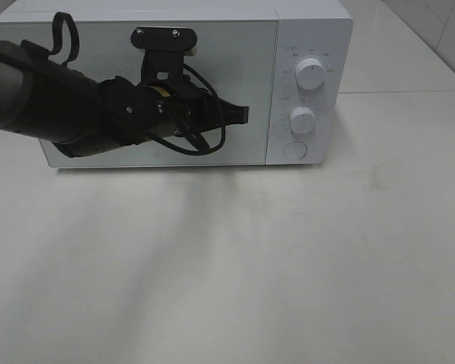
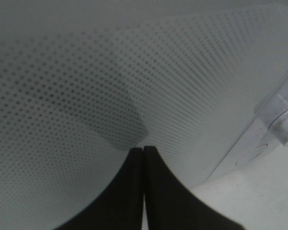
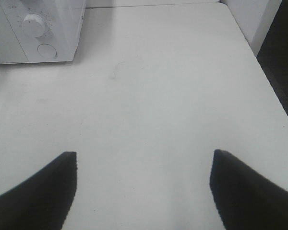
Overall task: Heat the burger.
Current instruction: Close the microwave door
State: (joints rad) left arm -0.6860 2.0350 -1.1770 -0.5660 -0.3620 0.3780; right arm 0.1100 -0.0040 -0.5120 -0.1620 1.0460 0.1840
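As the left gripper [image 1: 243, 114] sets its tightly closed, empty tips against the door [image 1: 243, 53] of the microwave [image 1: 311, 30], near the door's edge next to the control panel, the door looks flush and shut. Actual contact is hard to confirm from the wrist view, where the tips sit at or just off the dotted glass. The burger shows in no view. It is probably behind that door inside the microwave, but the frosted pane hides it. The right gripper [image 3: 144, 158] hangs over the table [image 1: 288, 265] in front of the microwave, off its control-panel side, jaws spread wide and holding nothing.

The step in hand seems to be seating the door before starting the heat. To do it well, the left arm should push squarely into the door close to the latch side, gently enough not to slide the microwave backward. After that, the upper dial [image 1: 310, 74] or lower dial [image 1: 302, 120] needs a centred pinch and a turn. The round button [image 1: 294, 150] below them should not be pressed, as it may well release the door.
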